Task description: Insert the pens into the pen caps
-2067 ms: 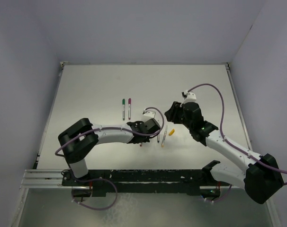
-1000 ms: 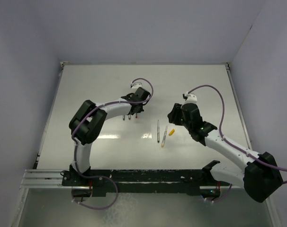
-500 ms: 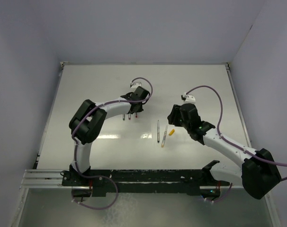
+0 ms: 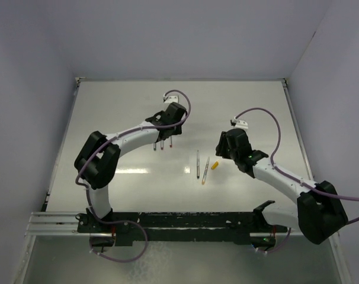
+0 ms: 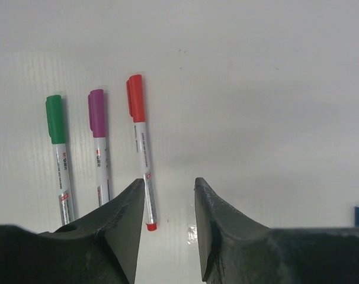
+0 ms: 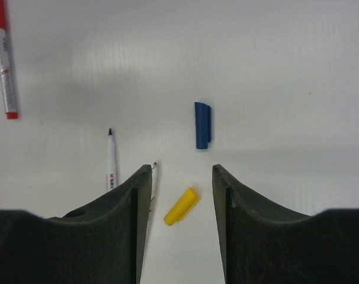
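Observation:
Three capped pens lie side by side in the left wrist view: green (image 5: pixel 55 118), magenta (image 5: pixel 96 112) and red (image 5: pixel 135 97). My left gripper (image 5: pixel 167 189) is open and empty just above their lower ends; in the top view (image 4: pixel 167 133) it hovers over them. Two uncapped pens (image 4: pixel 198 164) (image 4: pixel 205 170) lie mid-table. The yellow cap (image 6: pixel 180 206) lies between the fingers of my open, empty right gripper (image 6: pixel 179 171); the blue cap (image 6: pixel 202 125) lies just beyond it. One uncapped pen (image 6: pixel 111 165) shows left of the left finger.
The white table (image 4: pixel 120 106) is walled at the back and sides. The arms' black base rail (image 4: pixel 179 222) runs along the near edge. Purple cables (image 4: pixel 268 118) loop over both wrists.
My left arm swung from mid-table to the back and the red capped pen now lies beside the green and magenta ones. My right gripper shifted slightly towards the yellow cap.

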You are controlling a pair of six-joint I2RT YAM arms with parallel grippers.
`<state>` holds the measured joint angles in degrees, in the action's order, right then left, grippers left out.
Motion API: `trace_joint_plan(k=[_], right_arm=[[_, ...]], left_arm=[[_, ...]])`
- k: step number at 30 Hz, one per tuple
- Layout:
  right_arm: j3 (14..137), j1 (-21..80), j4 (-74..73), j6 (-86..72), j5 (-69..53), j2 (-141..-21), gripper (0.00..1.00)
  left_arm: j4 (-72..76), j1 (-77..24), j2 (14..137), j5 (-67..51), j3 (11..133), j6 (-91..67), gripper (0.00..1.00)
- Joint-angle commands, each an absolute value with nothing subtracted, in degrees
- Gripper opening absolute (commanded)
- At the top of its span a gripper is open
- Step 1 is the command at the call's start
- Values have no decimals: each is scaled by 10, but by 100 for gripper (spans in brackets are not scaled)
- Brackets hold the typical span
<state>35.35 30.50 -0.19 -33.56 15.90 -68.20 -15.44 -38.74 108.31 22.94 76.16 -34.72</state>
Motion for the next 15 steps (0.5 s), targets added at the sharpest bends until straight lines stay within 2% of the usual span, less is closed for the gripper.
trace_joint_plan(k=[1, 5, 15], right_arm=[[371, 246, -1, -342, 131, -703, 47], [371, 212, 4, -341, 114, -716, 46], [366, 211, -9, -346, 191, -671, 46]], left_arm=[[-134, -427, 1035, 241, 750, -323, 43], [-146, -483, 1025, 250, 740, -319, 46], [-182, -574, 1029, 231, 737, -326, 51]])
